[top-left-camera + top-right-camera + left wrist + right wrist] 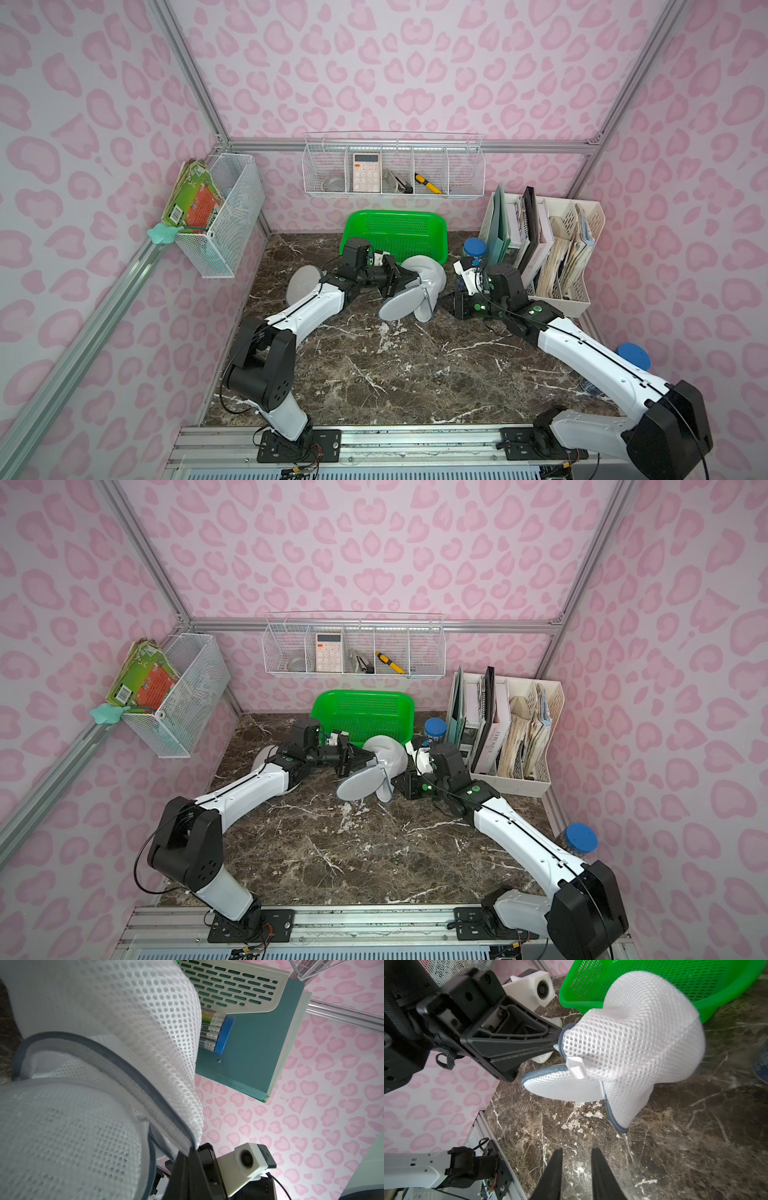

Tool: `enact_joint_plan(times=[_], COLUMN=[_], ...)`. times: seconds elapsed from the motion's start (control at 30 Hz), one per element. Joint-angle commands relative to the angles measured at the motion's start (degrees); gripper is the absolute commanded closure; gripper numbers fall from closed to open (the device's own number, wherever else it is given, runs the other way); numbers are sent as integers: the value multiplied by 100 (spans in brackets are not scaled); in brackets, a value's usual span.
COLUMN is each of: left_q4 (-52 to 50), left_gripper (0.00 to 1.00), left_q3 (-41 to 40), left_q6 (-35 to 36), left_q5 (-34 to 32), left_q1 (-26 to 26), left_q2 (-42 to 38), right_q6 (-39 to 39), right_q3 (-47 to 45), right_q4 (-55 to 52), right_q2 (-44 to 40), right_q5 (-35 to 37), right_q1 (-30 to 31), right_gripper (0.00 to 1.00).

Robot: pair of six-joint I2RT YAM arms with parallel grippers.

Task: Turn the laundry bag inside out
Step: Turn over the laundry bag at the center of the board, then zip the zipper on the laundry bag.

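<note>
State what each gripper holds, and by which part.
The left gripper is shut on the mesh laundry bag, pinching its grey-trimmed zipper edge. The right gripper holds nothing; its jaws stand apart, short of the bag.

Both top views look steeply down from high above the near edge of the table (374, 374), wide enough to hold both arms. The left wrist camera sits close behind the left gripper (192, 1150), facing past its tips, with the laundry bag (124, 1022) almost against the lens. The right wrist camera looks along the right gripper (576, 1151) toward the same bag, slightly ahead of its tips. All four views share that bag.
</note>
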Motion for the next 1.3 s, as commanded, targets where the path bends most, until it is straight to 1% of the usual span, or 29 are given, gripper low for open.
enact_joint_plan(times=[0.0,0.07,0.2,0.33,0.43,0.53,0.6,0.67,0.83,0.9,1.03,1.27], left_q4=[-74,-67,-100,-194,-111,21,80,93,117,108,127,128], left_gripper=[100,100,100,100,100,100,100,100,100,100,100,100], left_q3=[-47,-65,-78,-122,-213,-287,-332,-351,-384,-403,-425,-429], left_q6=[144,109,33,-129,-342,-533,-642,-716,-760,-744,-743,-734], left_q5=[169,213,199,85,4,-49,-114,-151,-146,-142,-142,-138], left_q1=[1,-6,-9,-11,-9,-11,-11,-11,-10,-11,-11,-24], left_q2=[-52,-48,-24,-31,-24,-27,-46,-55,-68,-79,-97,-120], right_q6=[117,62,-58,55,169,464,703,951,1386,1478,1583,1578], right_q3=[64,138,293,335,255,50,-81,-274,-652,-737,-840,-734], right_q4=[301,280,137,279,383,651,767,956,1343,1431,1555,1672], right_q2=[172,326,608,735,761,779,782,747,570,543,557,730], right_q5=[-311,-334,-257,-380,-299,-292,-174,-67,169,131,30,-72], right_q1=[-10,-7,-10,73,233,354,411,439,406,338,187,113], right_gripper=[72,72,68,70,70,69,65,64,63,62,63,70])
